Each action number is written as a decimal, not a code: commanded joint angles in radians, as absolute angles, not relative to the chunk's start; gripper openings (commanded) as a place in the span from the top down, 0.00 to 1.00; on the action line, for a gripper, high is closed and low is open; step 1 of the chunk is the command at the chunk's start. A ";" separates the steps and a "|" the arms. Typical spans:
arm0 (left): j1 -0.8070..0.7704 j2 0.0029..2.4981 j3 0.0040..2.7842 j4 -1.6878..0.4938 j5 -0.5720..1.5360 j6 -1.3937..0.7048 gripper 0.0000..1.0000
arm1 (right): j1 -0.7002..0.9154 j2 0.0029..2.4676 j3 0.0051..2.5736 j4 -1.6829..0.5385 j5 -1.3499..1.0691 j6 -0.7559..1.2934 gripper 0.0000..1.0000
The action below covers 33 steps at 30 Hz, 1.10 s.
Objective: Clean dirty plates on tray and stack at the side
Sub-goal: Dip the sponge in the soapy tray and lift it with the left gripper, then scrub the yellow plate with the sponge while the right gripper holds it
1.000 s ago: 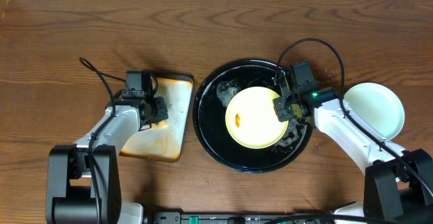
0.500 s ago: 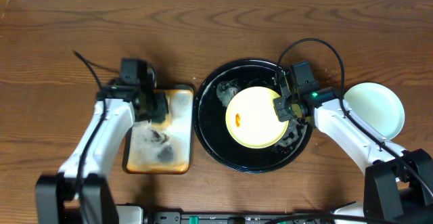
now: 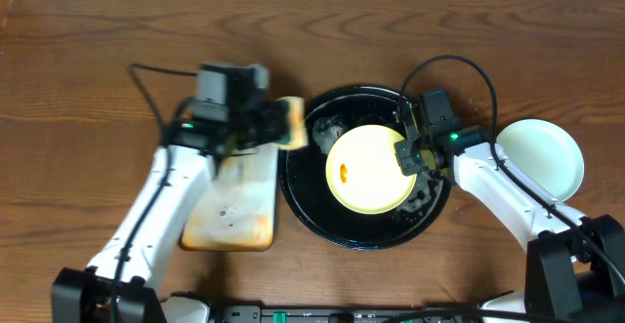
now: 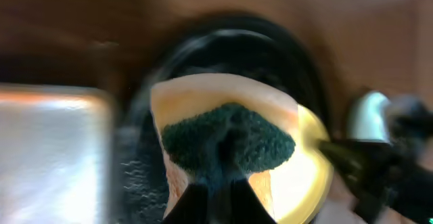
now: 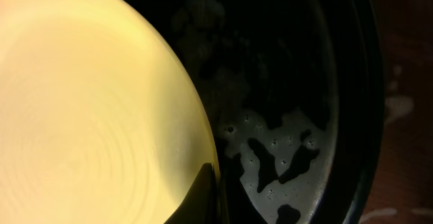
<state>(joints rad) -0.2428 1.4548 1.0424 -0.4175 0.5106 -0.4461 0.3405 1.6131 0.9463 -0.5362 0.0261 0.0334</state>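
The pale yellow plate (image 3: 369, 170) lies in the large black tray (image 3: 303, 201), with an orange smear left of its middle. My right gripper (image 3: 405, 157) is shut on the plate's right rim; the right wrist view shows a finger (image 5: 201, 195) over the rim of the plate (image 5: 88, 102). My left gripper (image 3: 278, 125) is shut on a green-faced sponge (image 3: 291, 124) held at the tray's upper left rim. In the left wrist view the sponge (image 4: 226, 139) hangs over the tray (image 4: 270, 48), near the yellow plate (image 4: 311, 176). A pale blue plate (image 3: 540, 157) sits on the table to the right; whether another lies under it I cannot tell.
The orange-stained rectangular tray (image 3: 232, 191) lies left of the black tray. Soapy water pools on the black tray's floor (image 5: 291, 149). My right arm stretches from the lower right across the pale blue plate's near side.
My left gripper lifted the sponge off the rectangular tray and moved it right to the black tray's rim. The rectangular tray shifted a little. My right gripper and the yellow plate stayed still.
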 commanded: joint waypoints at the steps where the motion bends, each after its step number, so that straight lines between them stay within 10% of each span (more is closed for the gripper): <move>1: -0.371 1.497 1.047 -0.382 0.534 -0.568 0.92 | 0.335 1.624 0.959 -0.536 0.047 0.041 0.99; 16: -0.643 1.780 1.047 -0.173 0.459 -0.732 0.92 | 0.335 1.624 0.959 -0.538 0.048 0.055 0.99; 33: -0.588 2.025 1.047 -0.249 0.279 -0.963 0.92 | 0.335 1.623 0.959 -0.555 0.048 0.056 0.99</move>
